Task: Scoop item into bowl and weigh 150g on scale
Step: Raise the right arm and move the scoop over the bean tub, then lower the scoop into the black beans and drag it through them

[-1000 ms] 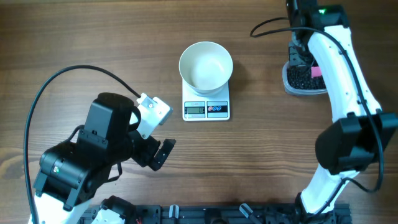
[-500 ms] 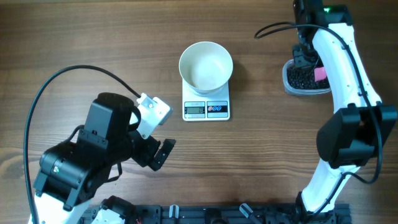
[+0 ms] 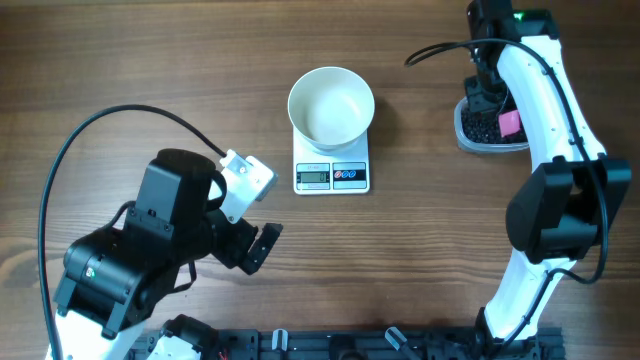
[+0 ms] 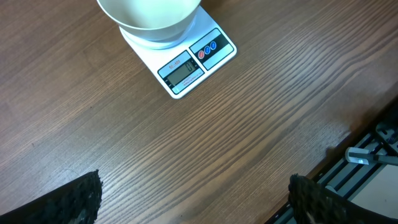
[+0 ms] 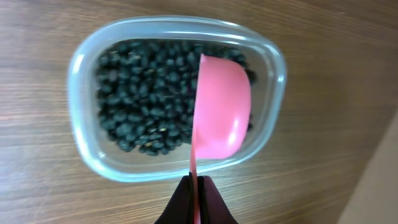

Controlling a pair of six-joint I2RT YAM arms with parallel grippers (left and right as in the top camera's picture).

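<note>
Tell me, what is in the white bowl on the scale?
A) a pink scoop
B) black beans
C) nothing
C: the white bowl on the scale shows only its bare white inside; the black beans lie in the clear tub.

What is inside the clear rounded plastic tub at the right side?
Small round black beans lie in the clear plastic tub. A pink plastic scoop, held by the right gripper, is over them and covers some; the beans hide the tub's floor.
</note>
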